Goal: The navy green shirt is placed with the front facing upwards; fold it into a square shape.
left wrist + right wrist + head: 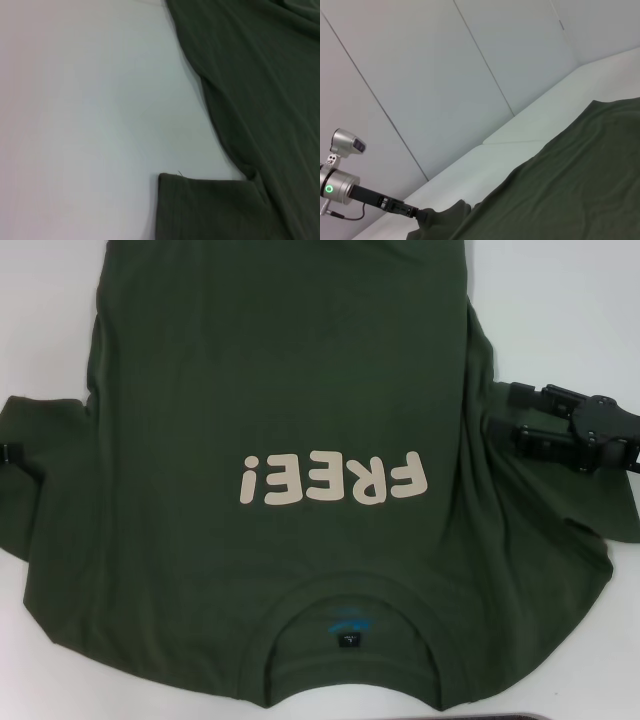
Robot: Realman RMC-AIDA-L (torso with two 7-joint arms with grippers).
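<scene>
The navy green shirt [300, 370] lies spread front-up on the white table [40, 300], its cream "FREE!" letters [335, 478] upside down to me and its collar [350, 610] nearest me. My right gripper [505, 418] is at the shirt's right side by the sleeve, open, both fingers pointing at the cloth. My left gripper [8, 454] shows only as a black tip at the outer edge of the left sleeve [45, 470]. In the right wrist view the left gripper [415, 212] meets a small hump of the shirt [570, 175]. The left wrist view shows the sleeve hem [200, 210].
White table surface [75, 125] surrounds the shirt on both sides. A pale panelled wall [445, 75] stands behind the table. A dark strip [520, 717] shows at the table's near edge.
</scene>
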